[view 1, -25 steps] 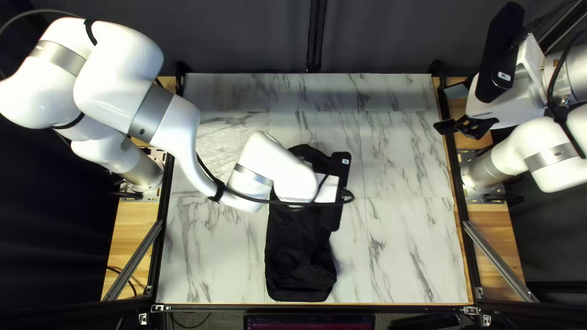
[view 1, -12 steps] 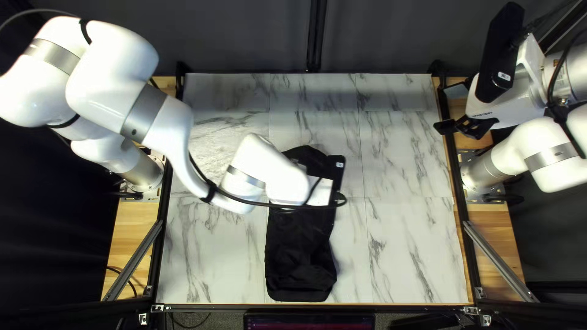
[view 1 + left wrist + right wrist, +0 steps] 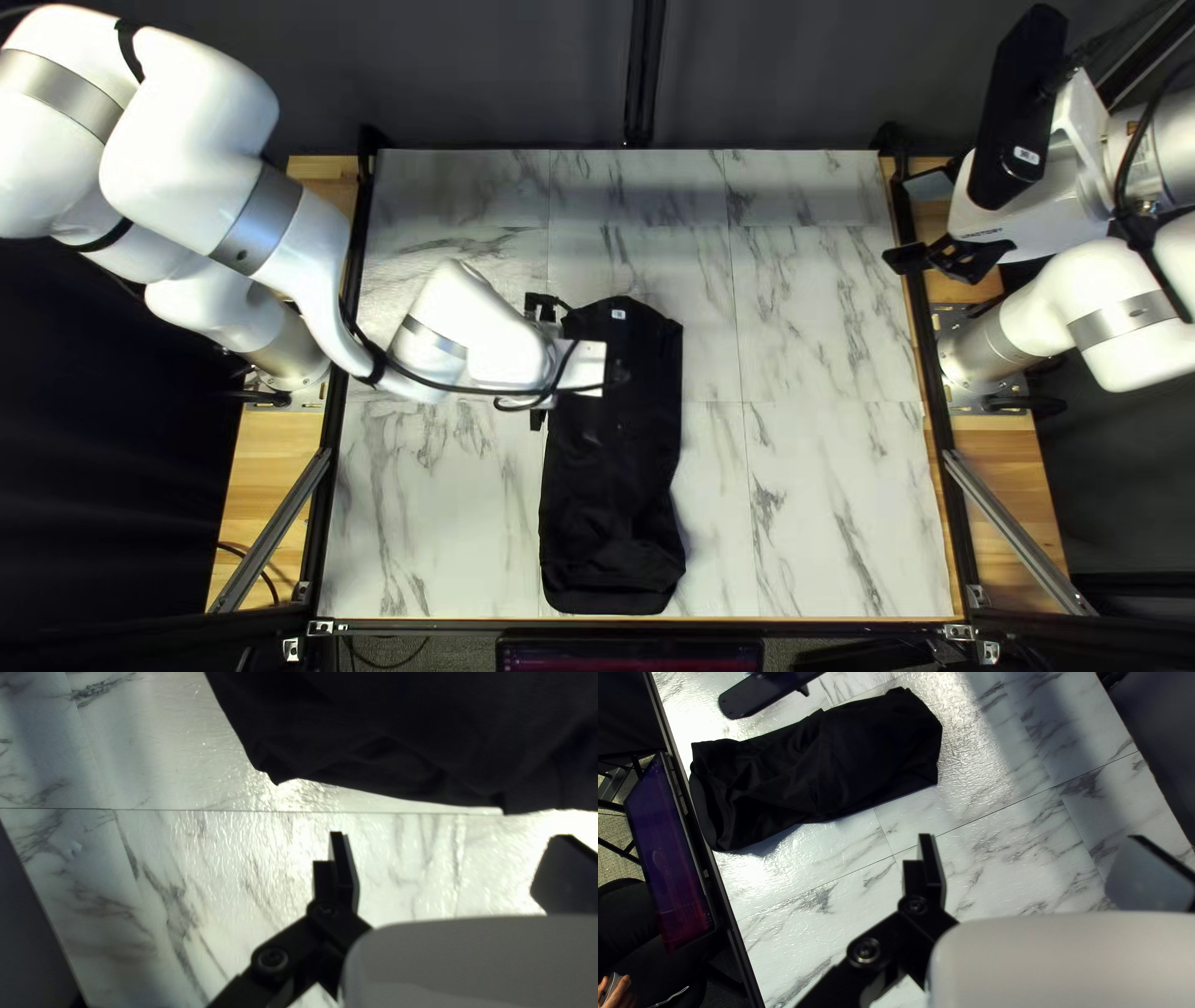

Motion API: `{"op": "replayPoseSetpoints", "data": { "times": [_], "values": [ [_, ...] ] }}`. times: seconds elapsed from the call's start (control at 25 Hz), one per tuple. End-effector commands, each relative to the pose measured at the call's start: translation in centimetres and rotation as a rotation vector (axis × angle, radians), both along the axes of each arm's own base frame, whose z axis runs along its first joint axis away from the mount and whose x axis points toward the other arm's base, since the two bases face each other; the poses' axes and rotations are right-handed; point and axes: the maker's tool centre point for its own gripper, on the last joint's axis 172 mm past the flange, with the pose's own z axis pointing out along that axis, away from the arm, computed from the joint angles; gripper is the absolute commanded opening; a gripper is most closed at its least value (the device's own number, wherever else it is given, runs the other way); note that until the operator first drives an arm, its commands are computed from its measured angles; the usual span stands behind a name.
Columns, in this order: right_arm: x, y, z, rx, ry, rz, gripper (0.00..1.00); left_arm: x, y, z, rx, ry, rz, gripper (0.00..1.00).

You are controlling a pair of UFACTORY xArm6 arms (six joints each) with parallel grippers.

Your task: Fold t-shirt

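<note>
The left hand (image 3: 450, 837) withdraws toward nine o'clock in the top left view, baring the narrow t-shirt (image 3: 610, 498) for likely crosswise folding; it and the right hand (image 3: 1030, 837) gape apart.

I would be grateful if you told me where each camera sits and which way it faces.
Top left view: above the near edge of the table, slanting down toward the dark curtain; both my arms show.
Left wrist view: on my left arm, looking along its open claw at the tabletop and part of the black t-shirt.
Right wrist view: on my right arm, looking past its open claw across the table; a person's hand shows.
The top left and right wrist views share the t-shirt's whole length.
</note>
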Motion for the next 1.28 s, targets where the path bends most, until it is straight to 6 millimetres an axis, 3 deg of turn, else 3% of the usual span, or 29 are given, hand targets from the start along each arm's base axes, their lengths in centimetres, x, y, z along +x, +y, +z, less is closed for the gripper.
{"op": "replayPoseSetpoints", "data": {
  "times": [0.04,0.08,0.16,0.2,0.24,0.28,0.72,0.76,0.8,0.84,1.28],
  "values": [
    [0.0,0.0,0.0,0.000,0.000,0.000,1.00,0.6,-0.9,-0.7,-0.016,-0.036,0.003,1.00],
    [0.0,0.0,0.0,0.000,0.000,0.000,1.00,0.8,-1.1,-0.8,-0.020,-0.041,0.002,1.00],
    [0.0,0.0,0.0,0.000,0.000,0.000,1.00,1.1,-1.2,-0.9,-0.025,-0.045,0.001,0.72],
    [0.0,0.0,0.0,0.000,0.000,0.000,1.00,1.3,-1.3,-1.0,-0.031,-0.046,0.000,0.46],
    [0.0,0.0,0.0,0.000,0.000,0.000,1.00,1.3,-1.3,-1.1,-0.034,-0.046,0.000,0.07],
    [0.0,0.0,0.0,0.000,0.000,0.000,1.00,1.3,-1.3,-1.1,-0.036,-0.045,0.000,0.00],
    [0.0,0.0,0.0,0.000,0.000,0.000,1.00,1.3,-2.2,-0.1,-0.057,-0.023,-0.007,0.00],
    [0.0,0.0,0.0,0.000,0.000,0.000,1.00,1.3,-2.3,-0.1,-0.057,-0.023,-0.008,0.09],
    [0.0,0.0,0.0,0.000,0.000,0.000,1.00,1.3,-2.6,-0.2,-0.055,-0.023,-0.010,0.27],
    [0.0,0.0,0.0,0.000,0.000,0.000,1.00,1.3,-2.8,-0.3,-0.051,-0.023,-0.015,1.00],
    [0.0,0.0,0.0,0.000,0.000,0.000,1.00,1.9,-3.5,-0.9,0.006,-0.014,-0.064,1.00]
  ]
}}
